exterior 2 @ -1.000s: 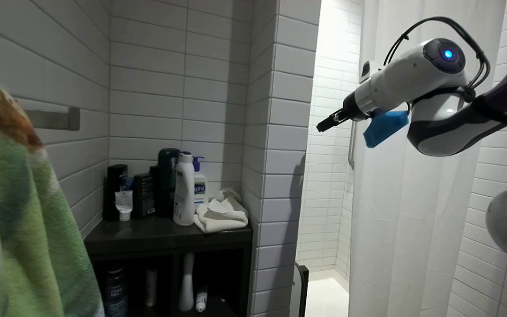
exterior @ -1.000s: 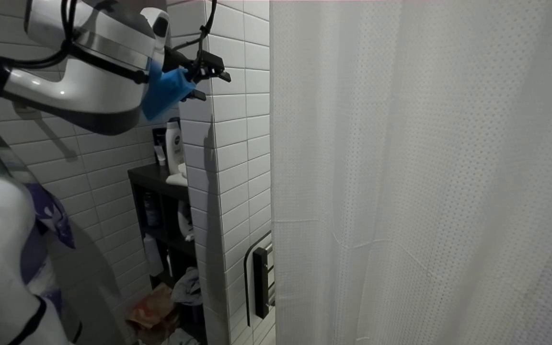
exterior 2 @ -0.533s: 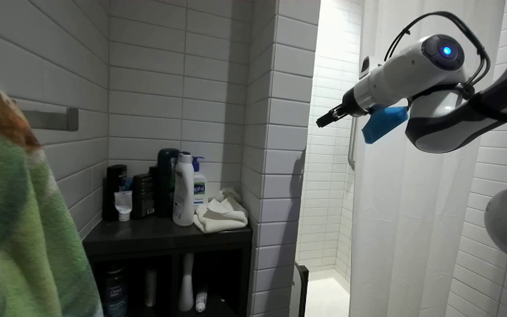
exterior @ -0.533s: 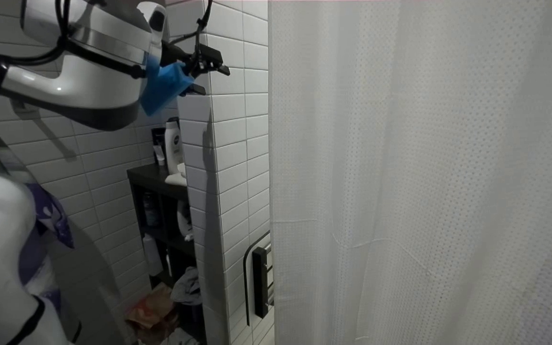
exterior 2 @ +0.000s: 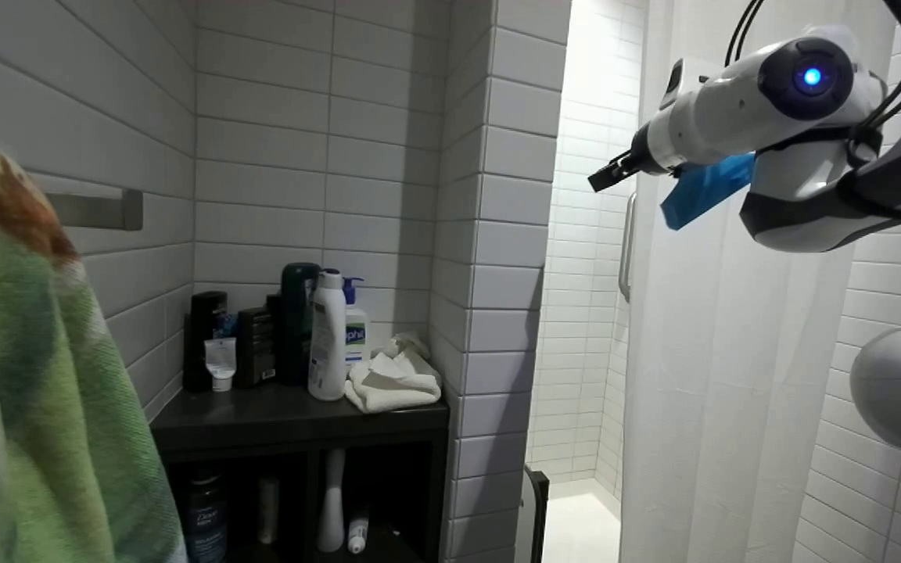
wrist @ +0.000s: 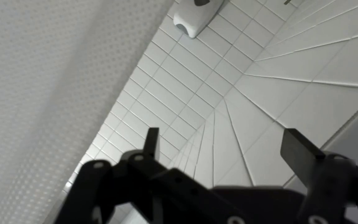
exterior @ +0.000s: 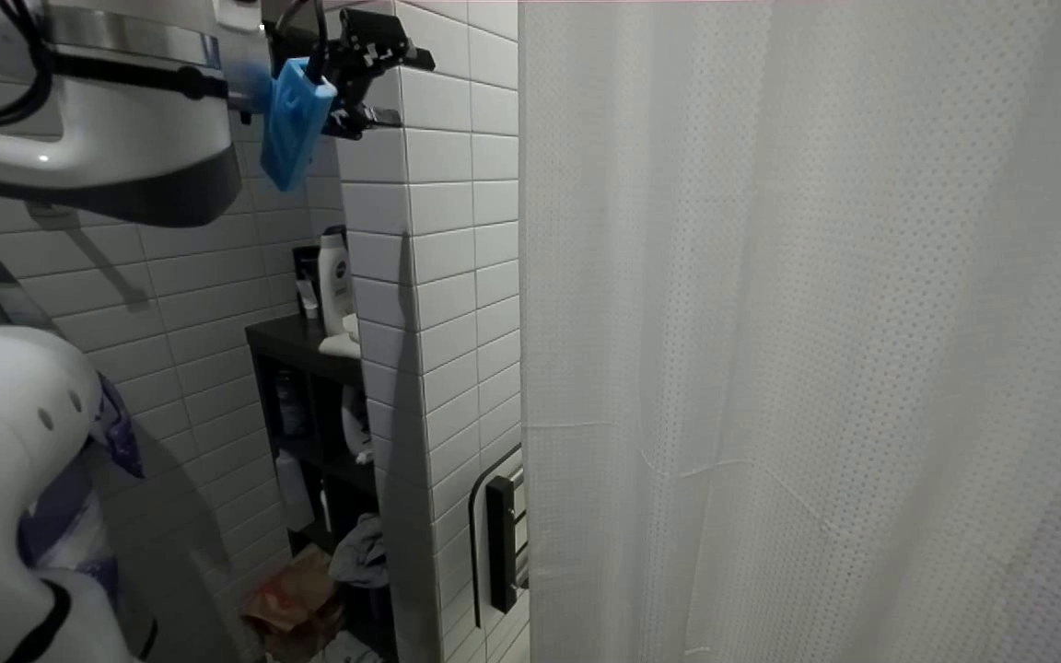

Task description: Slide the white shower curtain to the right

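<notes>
The white shower curtain hangs in dimpled folds and fills the right side of an exterior view. It also shows in an exterior view behind and below the arm. In the wrist view the curtain covers the left side, its free edge running diagonally beside the left finger. My gripper is high up by the tiled wall corner, left of the curtain's free edge in that view. In the wrist view the gripper is open, with nothing between its fingers. It also shows in an exterior view, apart from the curtain.
A tiled wall corner stands beside the shower opening. A dark shelf holds several bottles and a white cloth. A metal grab bar is inside the shower. A green towel hangs nearby. A white wall unit shows in the wrist view.
My gripper has moved up, and a little right in one exterior view. The arm's wrist has turned somewhat. The gripper stays open and the curtain hangs as before.
</notes>
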You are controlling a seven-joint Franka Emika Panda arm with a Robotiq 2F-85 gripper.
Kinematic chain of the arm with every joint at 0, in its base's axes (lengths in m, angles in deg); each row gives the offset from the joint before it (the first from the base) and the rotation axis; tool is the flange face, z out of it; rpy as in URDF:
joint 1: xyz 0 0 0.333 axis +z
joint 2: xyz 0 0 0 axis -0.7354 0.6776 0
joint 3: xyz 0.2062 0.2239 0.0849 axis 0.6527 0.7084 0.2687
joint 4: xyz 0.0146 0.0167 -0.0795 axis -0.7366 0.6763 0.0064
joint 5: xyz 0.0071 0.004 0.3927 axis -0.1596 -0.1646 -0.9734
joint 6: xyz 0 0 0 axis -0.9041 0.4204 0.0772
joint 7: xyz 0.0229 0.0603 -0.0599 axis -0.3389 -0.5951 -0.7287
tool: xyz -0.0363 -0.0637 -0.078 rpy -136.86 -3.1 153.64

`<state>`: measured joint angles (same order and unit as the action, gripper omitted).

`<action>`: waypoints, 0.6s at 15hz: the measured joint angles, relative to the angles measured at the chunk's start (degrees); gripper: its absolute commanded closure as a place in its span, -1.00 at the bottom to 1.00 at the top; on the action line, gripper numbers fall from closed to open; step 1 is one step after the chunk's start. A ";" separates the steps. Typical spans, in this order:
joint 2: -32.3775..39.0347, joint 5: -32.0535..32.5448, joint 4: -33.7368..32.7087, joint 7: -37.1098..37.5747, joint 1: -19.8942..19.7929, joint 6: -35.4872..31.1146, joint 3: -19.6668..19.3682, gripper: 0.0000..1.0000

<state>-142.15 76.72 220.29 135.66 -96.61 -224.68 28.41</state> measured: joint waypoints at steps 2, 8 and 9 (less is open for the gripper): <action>-2.42 2.69 -0.20 3.98 -3.17 0.00 0.40 -1.00; -8.00 8.07 -0.42 18.52 -13.20 0.94 4.11 -1.00; -8.51 8.90 -0.39 21.30 -14.37 1.42 5.10 -1.00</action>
<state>-150.66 85.62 219.90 156.96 -110.97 -223.26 33.51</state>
